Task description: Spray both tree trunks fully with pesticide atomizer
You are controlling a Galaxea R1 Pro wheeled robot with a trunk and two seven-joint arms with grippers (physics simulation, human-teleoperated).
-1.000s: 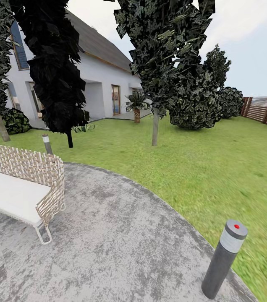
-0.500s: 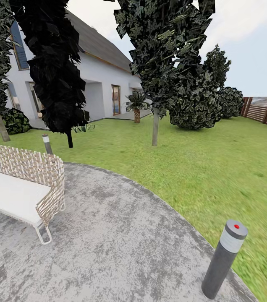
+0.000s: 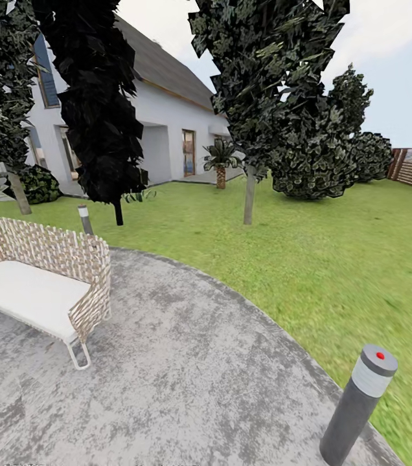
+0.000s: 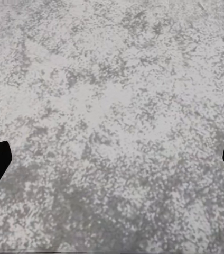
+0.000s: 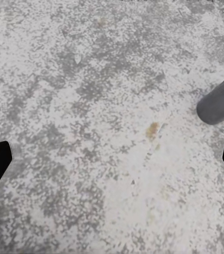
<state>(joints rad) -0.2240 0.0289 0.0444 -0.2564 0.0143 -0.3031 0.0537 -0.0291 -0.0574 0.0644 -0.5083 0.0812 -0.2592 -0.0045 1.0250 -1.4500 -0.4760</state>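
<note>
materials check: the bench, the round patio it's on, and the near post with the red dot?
Bench: back and sides look like woven wicker in tan and white, judging by the lattice pattern; white matte seat pad, thin white metal-looking legs.
Patio: mottled grey, rough, likely concrete or stone.
Near post: smooth dark grey cylinder with a lighter ribbed band and flat cap; could be metal or plastic, hard to say.

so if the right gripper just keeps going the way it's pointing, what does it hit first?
Most likely the grey paving. The right gripper is open and empty, pointing down at the mottled pavement, with nothing between its fingers. A grey bollard stands off to one side, apparently outside that line, though depth is unclear.
</note>
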